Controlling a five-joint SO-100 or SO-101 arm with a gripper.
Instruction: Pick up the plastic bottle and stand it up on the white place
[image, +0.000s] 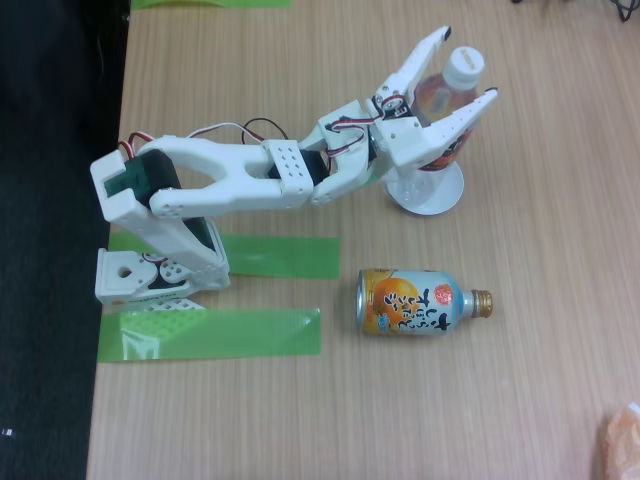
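From where the fixed view looks down, the plastic bottle (447, 95) is already standing on the white disc (428, 193) near the top right of the wooden table (540, 380), its white screw cap (463, 66) uppermost and its red and yellow label partly hidden behind the arm. The gripper (468, 63) sits around it with the 2 fingers spread wide, one passing to the left of the cap and one to the right; I see a gap on each side up near the cap, so it looks let go rather than clamped, though lower down the white plastic hides any contact.

By its look the bottle is light and tall for its base, a slim clear thing that would tip at a nudge. The walls are thin plastic and probably give a little under a squeeze, and the label film looks smooth, so a hold is best taken across the labelled middle, square on, not up at the narrow neck where it would swing. It seems to lean slightly in this view, but that may be the camera angle.

Lower on the table lies the orange-and-silver bottle-can (415, 303) on its side, well apart, with 2 green tape strips (280, 256) by the arm's base (140, 280).
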